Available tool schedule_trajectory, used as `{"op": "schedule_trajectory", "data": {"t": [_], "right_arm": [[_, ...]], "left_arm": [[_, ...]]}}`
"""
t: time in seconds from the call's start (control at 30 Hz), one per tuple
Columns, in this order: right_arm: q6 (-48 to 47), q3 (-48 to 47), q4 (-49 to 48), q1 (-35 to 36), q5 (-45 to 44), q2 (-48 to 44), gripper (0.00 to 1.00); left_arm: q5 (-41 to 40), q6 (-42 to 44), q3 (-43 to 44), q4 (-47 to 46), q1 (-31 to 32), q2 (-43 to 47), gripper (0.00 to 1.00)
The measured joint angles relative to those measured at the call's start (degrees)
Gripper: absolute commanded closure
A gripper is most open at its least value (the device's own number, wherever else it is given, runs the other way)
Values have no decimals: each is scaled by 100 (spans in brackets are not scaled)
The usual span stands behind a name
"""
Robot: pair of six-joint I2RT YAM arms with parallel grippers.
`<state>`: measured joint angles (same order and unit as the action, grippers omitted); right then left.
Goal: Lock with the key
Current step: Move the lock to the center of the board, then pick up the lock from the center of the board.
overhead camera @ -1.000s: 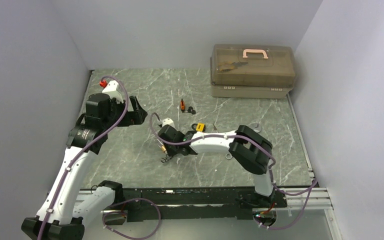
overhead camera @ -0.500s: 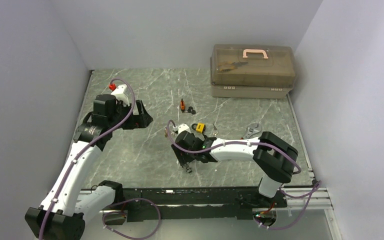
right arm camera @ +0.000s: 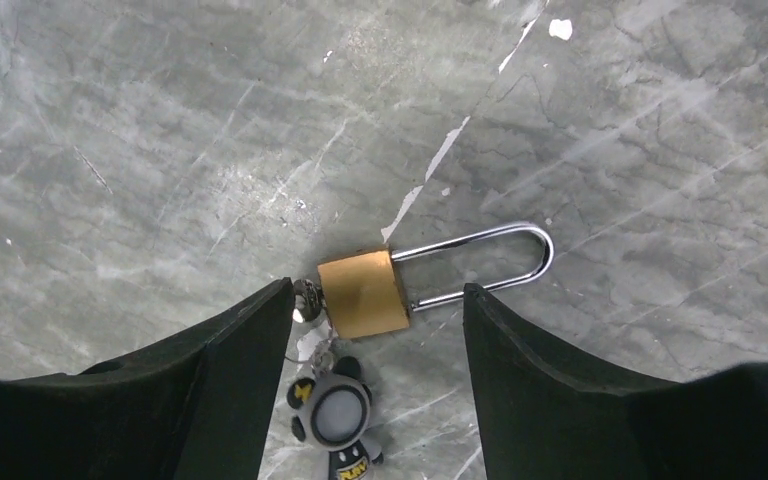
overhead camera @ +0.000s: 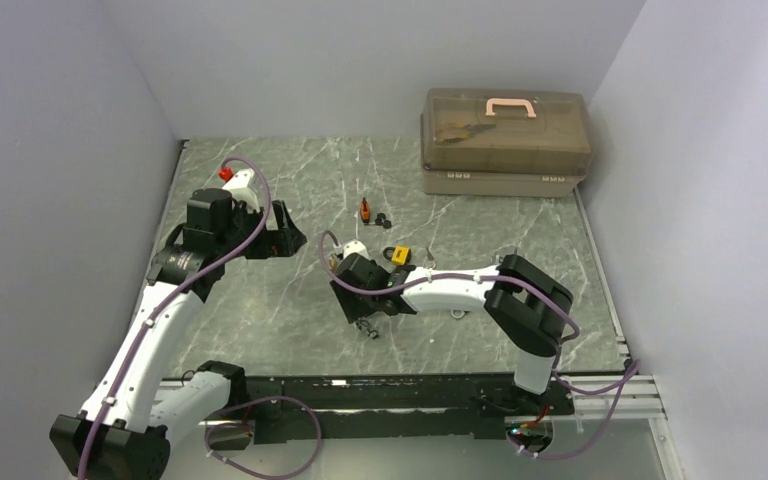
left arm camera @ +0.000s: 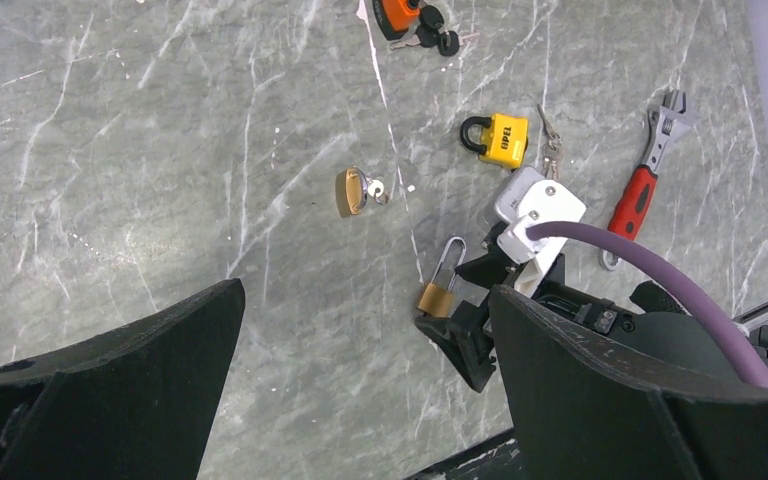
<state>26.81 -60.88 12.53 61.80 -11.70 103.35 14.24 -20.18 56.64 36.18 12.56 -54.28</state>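
A brass padlock (right arm camera: 363, 293) with a long steel shackle lies flat on the marble table. A silver key (right arm camera: 307, 298) sticks out of its base, and a small grey figure keyring (right arm camera: 343, 415) hangs from the key. My right gripper (right arm camera: 378, 296) hovers right over the lock, open, one finger on each side, touching nothing. In the top view the right gripper (overhead camera: 360, 318) sits low at mid-table with the keyring (overhead camera: 371, 333) just below it. My left gripper (overhead camera: 285, 232) is raised at the left, wide open and empty; its camera sees the padlock (left arm camera: 437, 296) beside the right gripper.
A yellow padlock (left arm camera: 500, 138), a small brass lock (left arm camera: 350, 191), an orange lock with keys (left arm camera: 397, 12) and a red-handled wrench (left arm camera: 640, 190) lie around. A brown toolbox (overhead camera: 505, 140) stands at the back right. Grey walls enclose the table.
My right gripper has opened and let go of the padlock and key, sliding right along the table and then a little back left. The left arm shifted slightly right, then held still.
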Motion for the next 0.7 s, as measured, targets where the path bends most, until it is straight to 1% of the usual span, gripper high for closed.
{"op": "schedule_trajectory", "data": {"t": [0.2,0.23,0.33,0.4,0.5,0.63,0.7], "right_arm": [[136,-114,109,-2,37,83,33],[133,-114,107,-7,48,96,34],[120,-136,107,-24,136,103,45],[131,-216,155,-28,181,138,47],[188,-503,402,-28,116,291,44],[352,-809,813,-15,-122,411,29],[455,-822,966,-11,-199,411,28]], "left_arm": [[42,2,0,-2,0,0,1],[52,2,0,-2,0,0,1],[81,2,0,0,0,0,1],[92,4,0,-2,0,0,1],[92,2,0,-2,0,0,1],[94,2,-9,-9,0,2,1],[96,2,-17,-15,0,2,1]]}}
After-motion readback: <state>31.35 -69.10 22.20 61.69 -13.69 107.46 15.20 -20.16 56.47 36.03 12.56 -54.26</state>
